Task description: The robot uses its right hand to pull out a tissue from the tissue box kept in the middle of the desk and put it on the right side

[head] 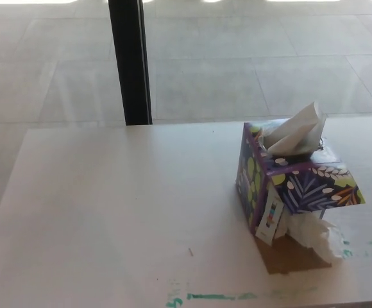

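A purple tissue box [288, 186] with a leaf pattern stands tilted on the pale desk [109, 212], right of the middle. A white tissue [294, 131] sticks up out of its top opening. A crumpled white tissue [317, 234] lies under the box's near right corner, on the box's brown cardboard flap. Neither of my hands shows in the head view.
A black vertical post [129, 61] stands behind the desk's far edge, with a tiled floor [250, 58] beyond. Green paint marks [211, 296] run along the desk's near edge.
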Robot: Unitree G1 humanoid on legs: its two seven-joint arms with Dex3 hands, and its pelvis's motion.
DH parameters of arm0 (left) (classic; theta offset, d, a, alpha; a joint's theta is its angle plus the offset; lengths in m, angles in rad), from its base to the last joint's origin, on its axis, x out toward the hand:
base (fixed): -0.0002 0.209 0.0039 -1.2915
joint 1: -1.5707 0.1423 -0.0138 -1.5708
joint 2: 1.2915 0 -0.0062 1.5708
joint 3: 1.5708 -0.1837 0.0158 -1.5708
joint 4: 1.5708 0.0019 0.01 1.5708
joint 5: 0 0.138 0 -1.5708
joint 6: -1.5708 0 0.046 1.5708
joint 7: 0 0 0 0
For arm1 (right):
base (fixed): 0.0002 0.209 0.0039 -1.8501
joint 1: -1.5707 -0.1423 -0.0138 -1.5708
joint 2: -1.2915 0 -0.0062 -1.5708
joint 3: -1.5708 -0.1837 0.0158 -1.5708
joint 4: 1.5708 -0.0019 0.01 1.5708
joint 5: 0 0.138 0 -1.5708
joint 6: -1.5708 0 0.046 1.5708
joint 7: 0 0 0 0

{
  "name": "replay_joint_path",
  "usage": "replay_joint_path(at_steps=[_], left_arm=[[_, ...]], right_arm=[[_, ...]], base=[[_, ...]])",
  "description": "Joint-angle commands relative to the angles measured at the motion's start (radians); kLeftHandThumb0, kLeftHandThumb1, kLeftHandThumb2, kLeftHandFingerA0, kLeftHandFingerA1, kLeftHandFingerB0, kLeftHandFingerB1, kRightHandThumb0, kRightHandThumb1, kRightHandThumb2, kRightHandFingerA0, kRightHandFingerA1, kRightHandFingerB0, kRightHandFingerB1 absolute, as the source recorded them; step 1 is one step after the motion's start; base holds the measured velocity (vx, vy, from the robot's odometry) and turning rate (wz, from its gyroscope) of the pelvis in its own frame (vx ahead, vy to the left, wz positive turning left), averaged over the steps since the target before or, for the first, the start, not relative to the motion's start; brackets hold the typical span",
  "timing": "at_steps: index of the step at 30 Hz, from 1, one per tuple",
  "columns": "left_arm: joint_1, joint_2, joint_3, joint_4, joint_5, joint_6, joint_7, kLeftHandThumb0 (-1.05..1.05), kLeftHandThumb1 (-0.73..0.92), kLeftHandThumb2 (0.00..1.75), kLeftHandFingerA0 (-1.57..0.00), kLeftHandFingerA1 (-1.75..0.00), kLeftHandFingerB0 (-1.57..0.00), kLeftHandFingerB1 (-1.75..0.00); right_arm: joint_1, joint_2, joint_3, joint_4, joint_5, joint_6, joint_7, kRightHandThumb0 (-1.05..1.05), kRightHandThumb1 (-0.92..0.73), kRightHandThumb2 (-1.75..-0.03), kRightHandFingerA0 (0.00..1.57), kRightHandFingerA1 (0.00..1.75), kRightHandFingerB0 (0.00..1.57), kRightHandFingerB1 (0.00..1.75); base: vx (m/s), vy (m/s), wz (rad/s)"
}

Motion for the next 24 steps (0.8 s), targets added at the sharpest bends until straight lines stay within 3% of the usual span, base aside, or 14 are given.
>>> replay_joint_path(at_steps=[1, 3, 4, 5, 11, 12, 13, 14, 15, 16, 19, 20, 23, 24], left_arm=[[0.009, 0.012, 0.004, -0.007, -0.02, -0.012, -0.005, -0.84, 0.92, 0.71, -0.59, -0.49, -0.47, -0.43], [0.005, 0.013, -0.003, -0.005, -0.012, -0.014, 0.005, -0.83, 0.92, 0.72, -0.61, -0.51, -0.49, -0.43], [0.005, 0.014, -0.004, -0.008, -0.012, -0.009, 0.007, -0.88, 0.77, 0.9, -0.6, -0.56, -0.45, -0.49], [0.005, 0.014, -0.004, -0.007, -0.012, -0.01, 0.009, -0.81, 0.92, 0.71, -0.62, -0.49, -0.49, -0.44], [-0.005, 0.012, 0.002, 0.001, -0.02, 0.003, 0.012, -0.81, 0.92, 0.69, -0.64, -0.51, -0.51, -0.44], [-0.005, 0.011, 0.003, 0.004, -0.02, 0.0, 0.009, -0.82, 0.92, 0.7, -0.63, -0.51, -0.5, -0.45], [-0.004, 0.013, -0.003, 0.004, -0.014, 0.0, 0.003, -0.83, 0.92, 0.72, -0.58, -0.51, -0.48, -0.44], [-0.001, 0.012, -0.002, 0.003, -0.016, -0.004, 0.004, -0.83, 0.92, 0.7, -0.62, -0.51, -0.5, -0.44], [0.0, 0.012, 0.0, 0.003, -0.017, -0.006, 0.005, -0.83, 0.92, 0.7, -0.62, -0.51, -0.5, -0.44], [-0.001, 0.011, 0.005, 0.003, -0.022, -0.001, 0.007, -0.82, 0.92, 0.68, -0.63, -0.52, -0.5, -0.44], [0.002, 0.01, 0.01, -0.002, -0.029, 0.002, 0.002, -0.82, 0.92, 0.69, -0.61, -0.53, -0.49, -0.45], [0.005, 0.011, 0.007, 0.0, -0.026, -0.004, -0.006, -0.84, 0.92, 0.69, -0.61, -0.53, -0.49, -0.45], [0.018, 0.016, -0.007, 0.001, -0.011, -0.015, -0.005, -0.84, 0.92, 0.71, -0.6, -0.51, -0.49, -0.43], [0.018, 0.015, -0.005, 0.002, -0.013, -0.015, -0.004, -0.83, 0.92, 0.71, -0.6, -0.52, -0.5, -0.44]], right_arm=[[-0.106, -0.036, 0.183, 0.015, -0.144, 0.04, 0.044, -0.67, -0.61, -0.59, 0.6, 0.72, 0.47, 0.36], [-0.145, -0.043, 0.254, 0.019, -0.195, 0.047, 0.046, -0.66, -0.6, -0.58, 0.63, 0.69, 0.51, 0.37], [-0.158, -0.06, 0.297, 0.018, -0.244, 0.038, 0.05, -0.66, -0.62, -0.59, 0.64, 0.66, 0.51, 0.37], [-0.171, -0.064, 0.327, 0.025, -0.274, 0.019, 0.051, -0.64, -0.61, -0.58, 0.65, 0.67, 0.52, 0.38], [-0.275, -0.079, 0.5, 0.13, -0.429, -0.096, 0.065, -0.63, -0.59, -0.58, 0.67, 0.7, 0.53, 0.4], [-0.293, -0.091, 0.527, 0.142, -0.448, -0.084, 0.084, -0.71, -0.52, -0.88, 0.63, 0.71, 0.43, 0.51], [-0.307, -0.098, 0.542, 0.152, -0.45, -0.071, 0.103, -0.64, -0.48, -0.88, 0.58, 0.7, 0.37, 0.51], [-0.337, -0.121, 0.579, 0.173, -0.474, -0.045, 0.15, -0.66, -0.63, -0.59, 0.49, 0.62, 0.37, 0.34], [-0.35, -0.132, 0.597, 0.183, -0.482, -0.037, 0.165, -0.66, -0.63, -0.59, 0.49, 0.62, 0.37, 0.34], [-0.362, -0.142, 0.612, 0.193, -0.485, -0.024, 0.184, -0.71, -0.62, -0.6, 0.31, 0.54, 0.3, 0.32], [-0.397, -0.173, 0.66, 0.21, -0.5, 0.022, 0.237, -0.74, -0.64, -0.6, 0.22, 0.49, 0.25, 0.32], [-0.411, -0.193, 0.677, 0.211, -0.512, 0.034, 0.264, -0.79, -0.5, -0.88, 0.05, 0.51, 0.12, 0.43], [-0.431, -0.225, 0.713, 0.19, -0.54, 0.074, 0.292, -0.86, -0.53, -0.92, 0.0, 0.26, 0.09, 0.35], [-0.436, -0.234, 0.723, 0.186, -0.551, 0.081, 0.298, -0.82, -0.64, -0.61, 0.0, 0.21, 0.11, 0.29]], base=[[0.0, 0.0, 0.0], [0.0, 0.0, 0.0], [0.0, 0.0, 0.0], [0.0, 0.0, 0.0], [0.0, 0.0, 0.0], [0.0, 0.0, 0.0], [0.0, 0.0, 0.0], [0.0, 0.0, 0.0], [0.0, 0.0, 0.0], [0.0, 0.0, 0.0], [0.0, 0.0, 0.0], [0.0, 0.0, 0.0], [0.0, 0.0, 0.0], [0.0, 0.0, 0.0]])
